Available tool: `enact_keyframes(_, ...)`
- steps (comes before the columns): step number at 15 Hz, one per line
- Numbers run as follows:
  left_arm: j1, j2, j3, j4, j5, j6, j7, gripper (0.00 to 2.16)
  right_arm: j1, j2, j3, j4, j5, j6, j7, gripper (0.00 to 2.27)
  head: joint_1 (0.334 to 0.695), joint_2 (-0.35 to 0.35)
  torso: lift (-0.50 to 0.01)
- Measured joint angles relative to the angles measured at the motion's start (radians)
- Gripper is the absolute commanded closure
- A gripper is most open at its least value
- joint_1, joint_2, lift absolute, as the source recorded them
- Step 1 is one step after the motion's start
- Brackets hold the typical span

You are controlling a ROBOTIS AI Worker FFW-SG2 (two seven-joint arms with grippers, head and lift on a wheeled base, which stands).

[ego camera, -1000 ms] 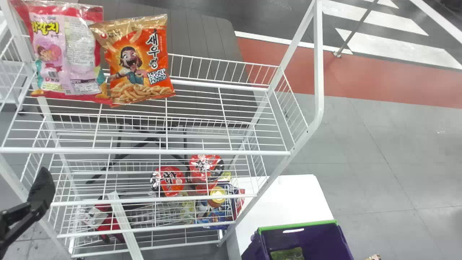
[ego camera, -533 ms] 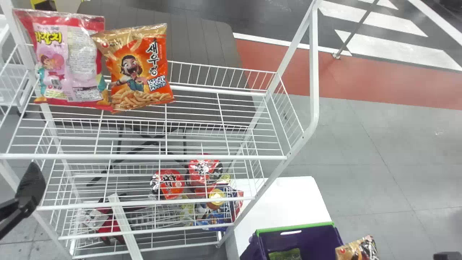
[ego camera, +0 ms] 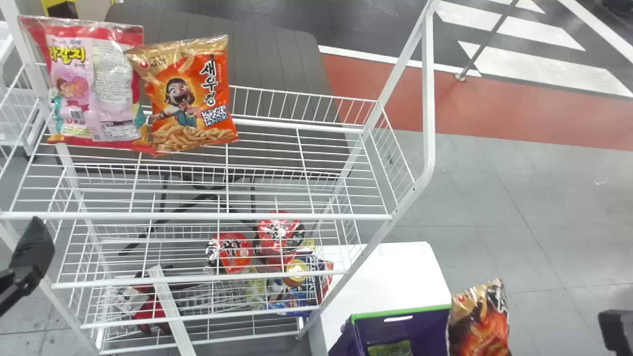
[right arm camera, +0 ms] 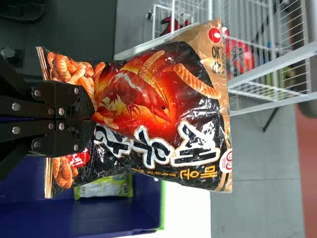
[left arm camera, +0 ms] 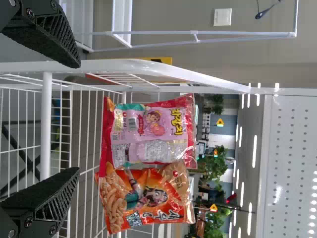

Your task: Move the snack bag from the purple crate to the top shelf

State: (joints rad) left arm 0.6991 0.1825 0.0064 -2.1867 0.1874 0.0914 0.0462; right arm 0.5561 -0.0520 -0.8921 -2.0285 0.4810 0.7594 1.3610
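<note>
Rack: white wire rack (ego camera: 429, 94); its top shelf (ego camera: 198, 216) carries a pink-and-red snack bag (ego camera: 94, 84) and an orange shrimp-snack bag (ego camera: 190, 99), side by side and overlapping slightly, toward the left end. Wire floor to the right of them is open, so I judge there is room for one more.

Desk: white desk (ego camera: 395, 267) beside the rack, purple crate (ego camera: 428, 329) at its near side. A green-and-yellow packet (right arm camera: 106, 188) lies inside the crate.

Change: over the last second the black-and-red shrimp-snack bag (ego camera: 479, 321) rises from a sliver at the head view's bottom edge to most of its length. It is now up out of the crate, in the air just to the crate's right, tan end uppermost. Pick-up judged done; carry to the shelf begins.

Right gripper (right arm camera: 92, 110): fingers clamped together on the bag's lower end. Left gripper (left arm camera: 79, 117): fingers wide apart, holding nothing, waiting by the rack's left front.

Next, as judged: lift higher, clear the front rail, swing left, set down beside the orange bag. Risks: the bag folding over above a grip this low, or snagging on the rail or corner post.
</note>
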Motion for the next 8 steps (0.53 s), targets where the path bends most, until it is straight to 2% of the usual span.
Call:
enact_keyframes(4, 0.002, 0.0, -0.002, 0.001, -0.002, 0.001, 0.0, 0.07, -0.054, 0.046, 0.011, -0.203, -0.038, 0.134, 0.003, 1.48, 0.695, -0.35, 0.009)
enact_keyframes(8, 0.003, 0.002, -0.003, 0.002, -0.003, 0.008, -0.012, 0.07, -0.129, 0.052, 0.041, -0.399, -0.091, 0.349, 0.003, 1.48, 0.695, -0.35, 0.009)
